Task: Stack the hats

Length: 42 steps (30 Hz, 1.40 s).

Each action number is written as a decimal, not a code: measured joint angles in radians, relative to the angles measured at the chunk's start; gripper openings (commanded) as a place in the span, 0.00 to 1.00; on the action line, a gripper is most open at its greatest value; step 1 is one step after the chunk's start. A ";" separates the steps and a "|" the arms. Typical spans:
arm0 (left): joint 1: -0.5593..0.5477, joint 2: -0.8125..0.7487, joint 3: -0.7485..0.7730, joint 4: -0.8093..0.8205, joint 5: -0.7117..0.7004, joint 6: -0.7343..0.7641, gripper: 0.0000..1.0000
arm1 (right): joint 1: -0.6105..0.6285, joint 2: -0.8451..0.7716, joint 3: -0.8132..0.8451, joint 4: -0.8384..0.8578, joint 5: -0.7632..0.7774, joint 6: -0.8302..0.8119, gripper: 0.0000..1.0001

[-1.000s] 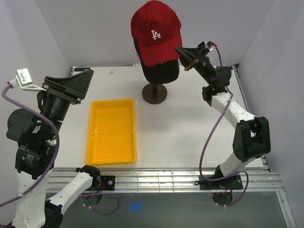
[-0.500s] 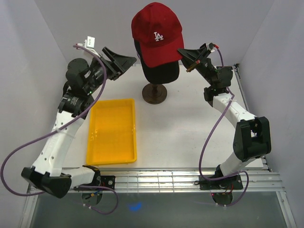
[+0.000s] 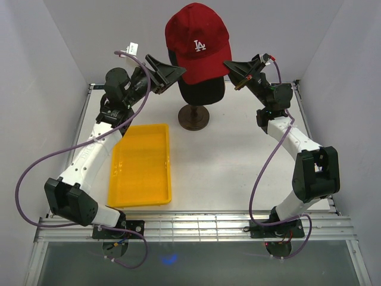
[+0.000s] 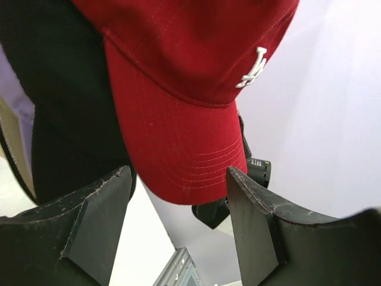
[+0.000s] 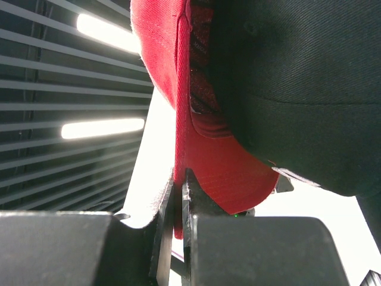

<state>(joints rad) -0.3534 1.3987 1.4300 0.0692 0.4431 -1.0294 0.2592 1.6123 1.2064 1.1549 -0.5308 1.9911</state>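
Atop the white desk (image 3: 238, 173), a stand (image 3: 193, 117) bears the red hat (image 3: 196, 39) over a black hat (image 3: 202, 91), right end effector (image 5: 178, 196) pinching its rim, left end effector (image 4: 178, 173) open at its brim; only seating seems left.

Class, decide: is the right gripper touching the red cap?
Touching. In the right wrist view the right gripper is shut on the red cap, pinching its edge.

one red cap (image 3: 196, 36), one black cap (image 3: 202, 90), one tray (image 3: 140, 170)

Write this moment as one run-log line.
left gripper: open, near red cap brim | right gripper: shut on red cap edge | red cap: atop black cap on stand
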 measured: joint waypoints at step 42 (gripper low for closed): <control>-0.031 0.053 -0.047 0.183 0.029 -0.109 0.63 | -0.004 -0.016 0.000 -0.003 -0.007 0.001 0.08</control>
<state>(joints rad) -0.3840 1.4521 1.3827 0.2520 0.4721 -1.1389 0.2554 1.5967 1.2064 1.1519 -0.5381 1.9919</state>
